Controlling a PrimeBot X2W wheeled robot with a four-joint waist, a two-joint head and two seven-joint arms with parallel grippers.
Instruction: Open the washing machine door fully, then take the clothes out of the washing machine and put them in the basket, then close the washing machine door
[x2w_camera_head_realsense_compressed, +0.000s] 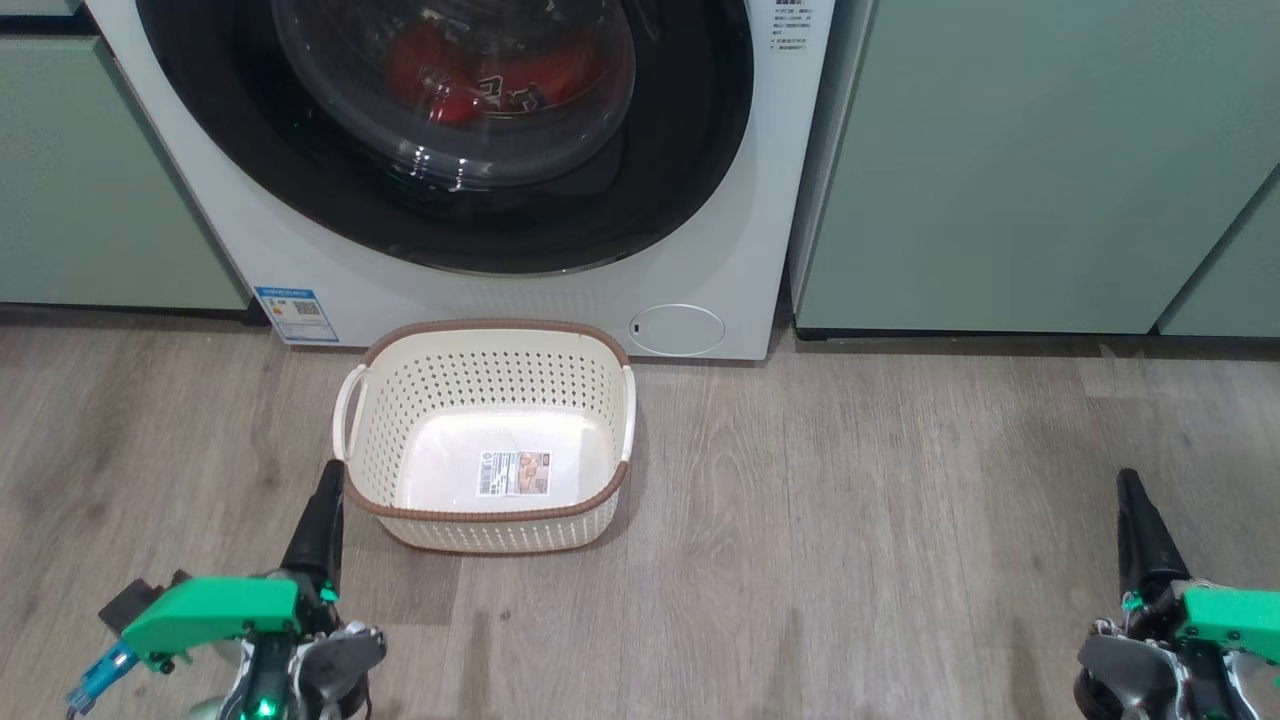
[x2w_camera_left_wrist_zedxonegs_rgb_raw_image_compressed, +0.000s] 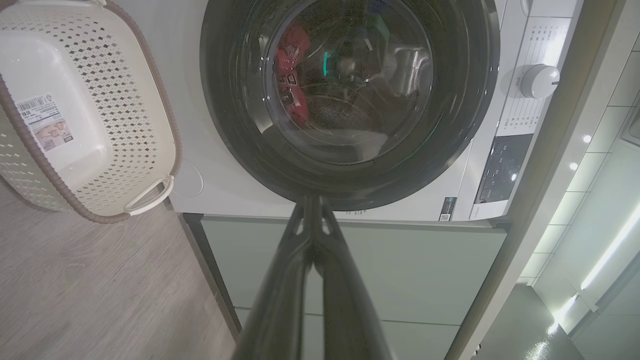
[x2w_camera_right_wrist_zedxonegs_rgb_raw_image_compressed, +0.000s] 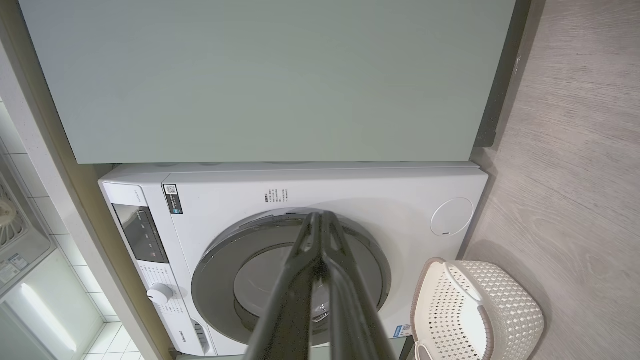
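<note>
The white washing machine (x2w_camera_head_realsense_compressed: 740, 250) stands between cabinets, and the washing machine door (x2w_camera_head_realsense_compressed: 690, 130), black-rimmed with a glass bowl, stands slightly ajar. Red clothes (x2w_camera_head_realsense_compressed: 440, 70) show through the glass, as do the clothes (x2w_camera_left_wrist_zedxonegs_rgb_raw_image_compressed: 292, 75) in the left wrist view. The cream basket (x2w_camera_head_realsense_compressed: 480, 340) sits on the floor just in front of the machine with only a label sticker inside. My left gripper (x2w_camera_head_realsense_compressed: 329, 485) is shut and holds nothing, low at the basket's near left corner. My right gripper (x2w_camera_head_realsense_compressed: 1130, 490) is shut and holds nothing, far to the right over bare floor. The door (x2w_camera_left_wrist_zedxonegs_rgb_raw_image_compressed: 240, 145) and the door (x2w_camera_right_wrist_zedxonegs_rgb_raw_image_compressed: 220, 260) appear beyond each gripper's closed fingertips (x2w_camera_left_wrist_zedxonegs_rgb_raw_image_compressed: 311, 202) (x2w_camera_right_wrist_zedxonegs_rgb_raw_image_compressed: 320, 220).
Pale green cabinets (x2w_camera_head_realsense_compressed: 1030, 160) flank the machine, with another cabinet (x2w_camera_head_realsense_compressed: 90, 180) on its left. Grey wood-plank floor (x2w_camera_head_realsense_compressed: 850, 520) spreads around the basket. A white control knob (x2w_camera_left_wrist_zedxonegs_rgb_raw_image_compressed: 539, 80) and a dark panel (x2w_camera_left_wrist_zedxonegs_rgb_raw_image_compressed: 500, 167) sit on the machine's top strip.
</note>
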